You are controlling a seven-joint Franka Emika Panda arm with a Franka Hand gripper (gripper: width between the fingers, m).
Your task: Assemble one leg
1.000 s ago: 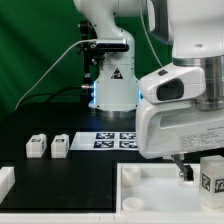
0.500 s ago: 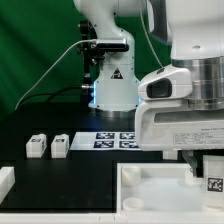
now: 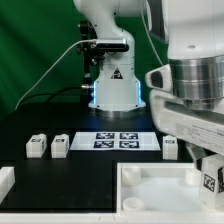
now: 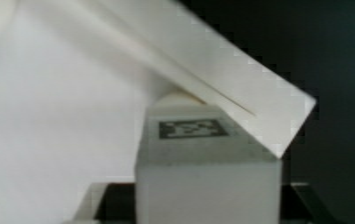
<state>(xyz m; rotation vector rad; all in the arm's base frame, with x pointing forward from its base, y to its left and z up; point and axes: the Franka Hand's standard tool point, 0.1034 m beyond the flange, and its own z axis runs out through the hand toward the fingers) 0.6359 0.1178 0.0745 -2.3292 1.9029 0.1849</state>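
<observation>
Our gripper (image 3: pixel 206 168) held the leg (image 3: pixel 212 180) above the white tray piece (image 3: pixel 150 182). Its jaws, partly hidden, seemed clamped on the leg.

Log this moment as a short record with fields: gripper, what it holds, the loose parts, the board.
gripper: shut on the held leg
held leg: small white blocky plastic post with a black-and-white tag, at the tray's corner on the exterior view's right; clamped in the jaws
tray: large white square plastic piece with raised rim, lying flat
loose legs: three alike on the black table
marker board: thin flat white board with tags, lying between the loose legs
</observation>
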